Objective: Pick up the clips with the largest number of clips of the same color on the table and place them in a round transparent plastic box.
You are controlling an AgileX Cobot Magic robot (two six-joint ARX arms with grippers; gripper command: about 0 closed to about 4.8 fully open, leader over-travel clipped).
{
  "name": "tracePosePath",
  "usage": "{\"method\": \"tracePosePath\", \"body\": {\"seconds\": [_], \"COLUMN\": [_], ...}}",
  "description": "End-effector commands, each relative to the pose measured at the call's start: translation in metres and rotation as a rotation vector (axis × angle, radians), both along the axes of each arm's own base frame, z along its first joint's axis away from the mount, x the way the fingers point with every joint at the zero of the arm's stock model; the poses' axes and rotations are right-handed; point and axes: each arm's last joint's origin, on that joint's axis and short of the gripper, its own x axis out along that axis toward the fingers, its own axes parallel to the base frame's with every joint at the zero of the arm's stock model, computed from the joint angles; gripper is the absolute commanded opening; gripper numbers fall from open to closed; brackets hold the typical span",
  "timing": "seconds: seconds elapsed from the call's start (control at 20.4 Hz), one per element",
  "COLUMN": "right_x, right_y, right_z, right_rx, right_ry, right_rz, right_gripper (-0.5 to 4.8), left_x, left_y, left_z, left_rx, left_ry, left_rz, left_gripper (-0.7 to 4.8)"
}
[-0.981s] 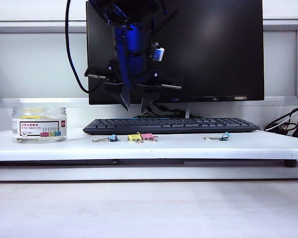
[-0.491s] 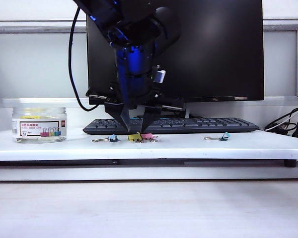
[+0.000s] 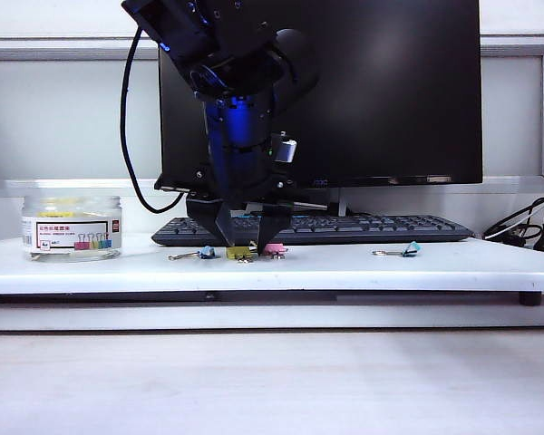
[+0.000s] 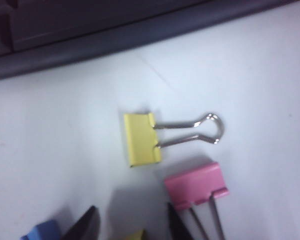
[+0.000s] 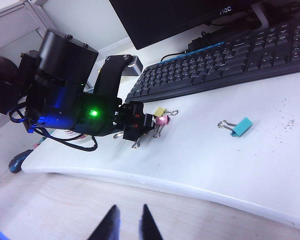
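Left gripper (image 3: 241, 243) lowered, fingers spread astride a yellow clip (image 3: 239, 252), ready to pinch. Right gripper (image 5: 126, 225) parked aside, slightly parted, empty. Jar (image 3: 71, 227) waiting, well left.

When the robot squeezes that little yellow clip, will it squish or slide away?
Probably no squishing: the yellow clip looks like stiff folded metal. It might skid, being small on the smooth white table. Its wire handles look hinged and may flop. The left gripper straddles a yellow clip.

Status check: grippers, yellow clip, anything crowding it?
Left gripper down at yellow clip, jaws open, nothing held. Right gripper parked off the desk, open. Pink clip close beside target.
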Motion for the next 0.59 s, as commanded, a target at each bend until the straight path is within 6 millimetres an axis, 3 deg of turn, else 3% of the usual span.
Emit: {"method": "tracePosePath", "body": {"seconds": [0.05,0.1,0.2,0.59], "right_x": [-0.0006,-0.0006,-0.0006,-0.0006], "right_y": [0.0000,0.0000,0.0000,0.0000], "right_z": [0.0032,0.0031,0.0032,0.0032], "right_rx": [0.002,0.002,0.002,0.002], "right_ry": [-0.024,-0.024,-0.024,-0.024], "right_rz": [0.002,0.002,0.001,0.002], "right_gripper": [0.63,0.63,0.63,0.63], "left_x": [-0.0032,-0.0040,-0.0052,-0.0089], "left_y": [0.0037,0.0045,0.0064,0.0076], "left_z": [-0.0018,-0.0025,-0.0036,-0.0055], "left_rx": [0.033,0.043,0.067,-0.088], "left_ry": [0.042,0.052,0.063,0.134], "left_rz": [0.002,0.002,0.014,0.137], "left_gripper": [1.84,1.92,2.79,2.68]}}
